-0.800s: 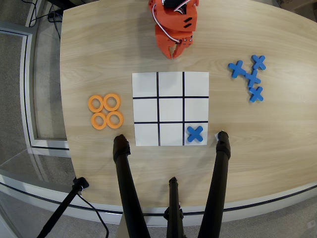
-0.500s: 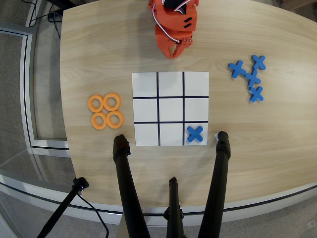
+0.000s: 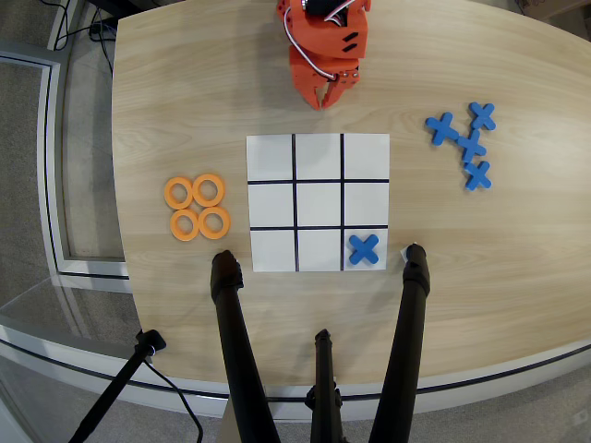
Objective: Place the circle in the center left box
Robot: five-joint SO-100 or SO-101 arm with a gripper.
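Several identical orange rings (image 3: pixel 197 206) lie in a cluster on the wooden table, left of the grid sheet in the overhead view. The white 3x3 grid sheet (image 3: pixel 318 202) lies mid-table. Its middle-row, right-column cell (image 3: pixel 366 204) is empty. A blue X (image 3: pixel 364 248) sits in the bottom-right cell. My orange gripper (image 3: pixel 325 98) hangs folded at the table's far edge, above the grid's top row, away from the rings. Its fingertips look together and hold nothing.
Several blue X pieces (image 3: pixel 466 143) lie in a loose pile to the right of the grid. A black tripod's legs (image 3: pixel 231 332) stand on the near side of the table, just below the grid. The table's curved edge (image 3: pixel 125 231) runs close to the rings.
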